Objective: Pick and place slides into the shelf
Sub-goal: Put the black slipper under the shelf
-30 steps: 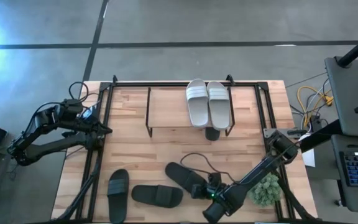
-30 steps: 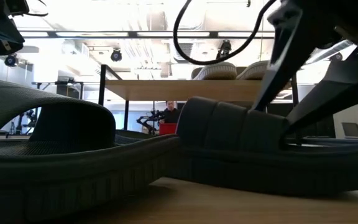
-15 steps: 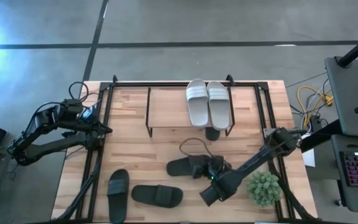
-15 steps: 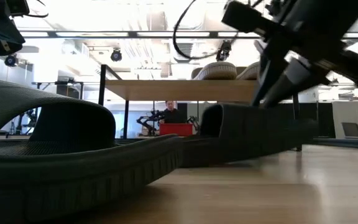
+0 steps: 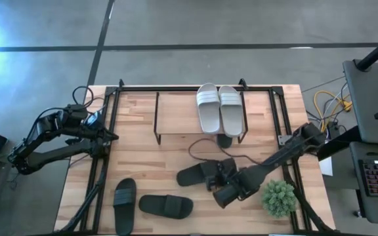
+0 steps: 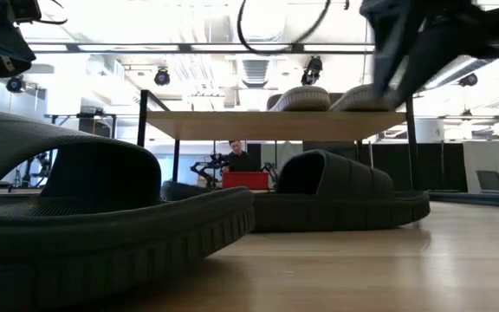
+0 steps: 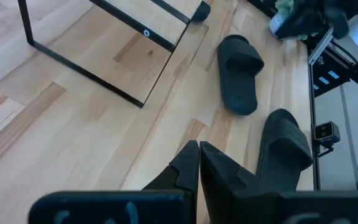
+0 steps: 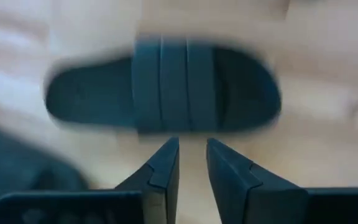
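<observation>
Two white slides (image 5: 220,110) lie side by side on the wood top of the shelf (image 5: 176,113). A dark slide (image 5: 195,174) lies flat on its sole on the table in front of the shelf, also seen in the low view (image 6: 340,201). My right gripper (image 8: 192,146) hangs just above and beside it (image 5: 218,176), its fingers a little apart with nothing between them. Two more dark slides (image 5: 125,204) (image 5: 166,206) rest on the table near the front left. My left gripper (image 7: 198,149) waits shut at the table's left edge.
A small green plant (image 5: 279,198) stands at the near right, beside my right arm. A dark shape (image 5: 224,140) shows under the shelf top below the white slides. A black cable (image 5: 205,149) loops above the table between the shelf and the dark slide.
My right gripper has swung the dark slide from a slant to lie crosswise and shifted it toward the shelf, its heel tipped up on the way. It has then let go and risen; the slide now lies flat on the table.
</observation>
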Motion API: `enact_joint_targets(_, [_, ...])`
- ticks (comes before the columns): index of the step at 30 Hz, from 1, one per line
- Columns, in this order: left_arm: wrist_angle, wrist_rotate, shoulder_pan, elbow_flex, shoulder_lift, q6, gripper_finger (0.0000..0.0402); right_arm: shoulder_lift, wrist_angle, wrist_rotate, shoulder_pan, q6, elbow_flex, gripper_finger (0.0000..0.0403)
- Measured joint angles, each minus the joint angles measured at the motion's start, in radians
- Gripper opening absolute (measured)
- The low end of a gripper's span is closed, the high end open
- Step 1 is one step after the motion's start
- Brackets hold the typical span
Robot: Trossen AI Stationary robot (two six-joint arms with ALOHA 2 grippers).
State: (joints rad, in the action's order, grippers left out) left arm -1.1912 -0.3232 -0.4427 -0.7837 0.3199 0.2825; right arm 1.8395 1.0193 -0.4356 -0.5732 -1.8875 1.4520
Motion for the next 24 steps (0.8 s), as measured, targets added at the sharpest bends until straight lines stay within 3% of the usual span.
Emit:
enact_joint_targets(3, [0.005, 0.007, 0.0, 0.0, 0.0, -0.001, 0.0, 0.029, -0.069, 0.069, -0.015, -0.005, -0.001, 0.0064])
enact_joint_targets(7, [0.005, 0.008, 0.0, 0.0, 0.0, -0.001, 0.0, 0.099, -0.124, 0.079, -0.015, -0.007, -0.001, 0.0044])
enact_joint_targets(15, [0.005, 0.008, 0.0, 0.0, -0.001, -0.01, 0.0, 0.191, -0.052, 0.081, 0.021, 0.002, 0.0, 0.0009])
enact_joint_targets(24, [0.004, 0.007, 0.0, 0.0, -0.002, -0.011, 0.0, 0.195, -0.001, -0.088, 0.119, 0.037, -0.001, 0.0009])
